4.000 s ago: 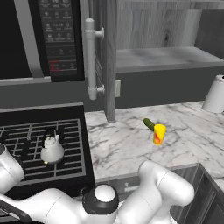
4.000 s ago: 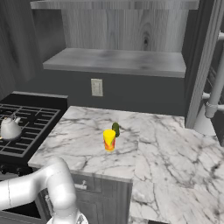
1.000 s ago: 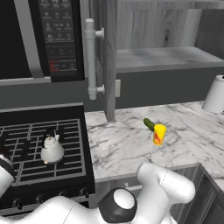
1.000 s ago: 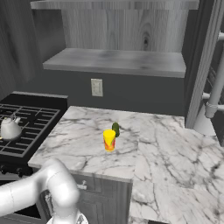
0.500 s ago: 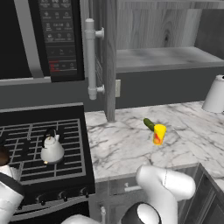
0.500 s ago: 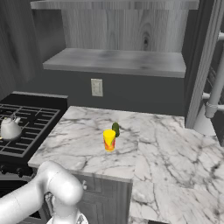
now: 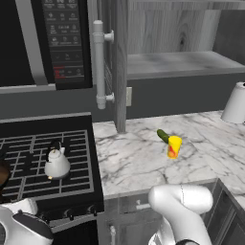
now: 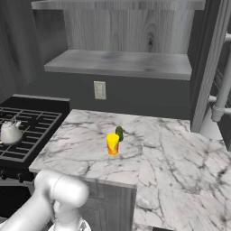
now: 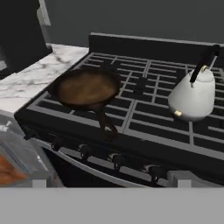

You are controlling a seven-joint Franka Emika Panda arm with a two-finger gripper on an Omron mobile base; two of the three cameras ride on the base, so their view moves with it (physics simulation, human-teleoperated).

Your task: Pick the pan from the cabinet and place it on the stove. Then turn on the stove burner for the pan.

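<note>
The pan (image 9: 87,86), dark brown and round, rests on the front left grate of the stove (image 9: 144,118), its thin handle (image 9: 105,124) pointing at the front edge. A sliver of the pan (image 7: 2,175) shows at the left edge of the left base view. A row of dark knobs (image 9: 117,161) runs below it. The hand looks at the stove from low in front, a short way off; nothing sits between the jaws, and the gripper is open. The arm's end (image 7: 21,226) hangs at the stove's front left. The cabinet (image 7: 119,62) stands open, its shelf (image 8: 122,63) bare.
A white kettle (image 9: 192,98) stands on the right grates, also seen as the kettle (image 7: 56,162) from the base. A yellow-red item (image 7: 173,146) lies on the marble counter (image 7: 143,162). A black microwave (image 7: 43,43) hangs above the stove. A white roll (image 7: 235,103) stands far right.
The arm has swung back from the stove, so the hand now sits low in front of the stove's left side. Pan, kettle and counter items have not moved.
</note>
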